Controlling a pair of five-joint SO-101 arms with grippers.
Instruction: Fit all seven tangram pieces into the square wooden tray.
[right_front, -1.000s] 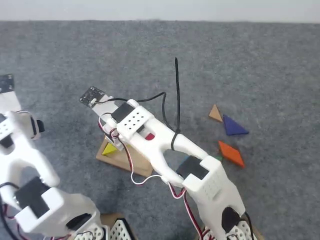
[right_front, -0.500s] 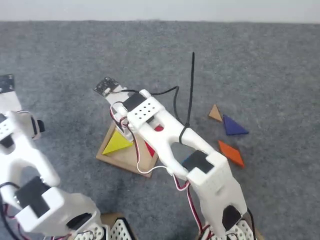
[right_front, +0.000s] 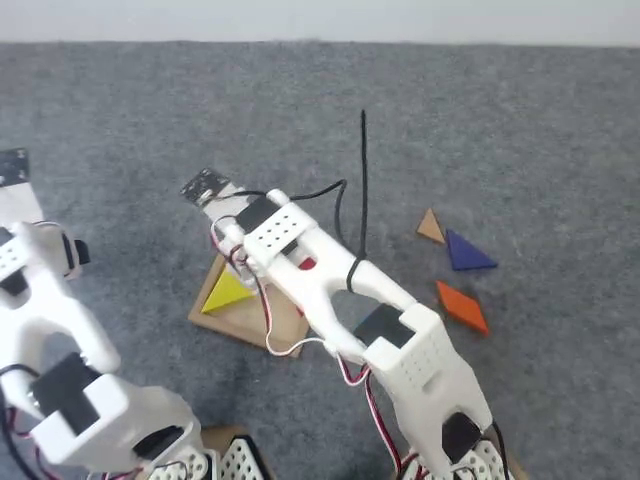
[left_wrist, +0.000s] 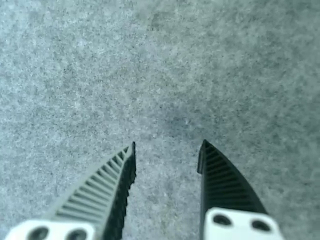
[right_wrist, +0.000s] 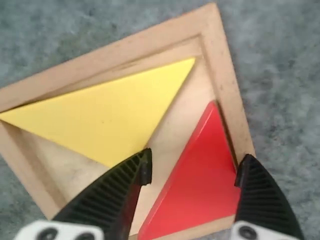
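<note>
R gripper (right_wrist: 195, 167) is open and holds nothing – its two dark ribbed fingers (right_wrist: 117, 187) hang over the square wooden tray (right_wrist: 220, 75), one in front of the yellow triangle (right_wrist: 105, 115), the other at the outer edge of the red triangle (right_wrist: 205, 145); can't tell if either finger touches a piece. Both triangles lie flat inside the tray, w/ bare wood between them. In the high view the tray (right_front: 235, 318) sits left of centre, partly under the right arm (right_front: 340, 290). Three loose pieces lie right of centre on the grey carpet (right_front: 500, 130), well apart from the tray: tan triangle (right_front: 431, 227), blue triangle (right_front: 465, 252) just beside it, orange piece (right_front: 463, 306) below them. L gripper (left_wrist: 167, 155) – also open, approx. half spread, nothing between its fingers, bare carpet beneath.
</note>
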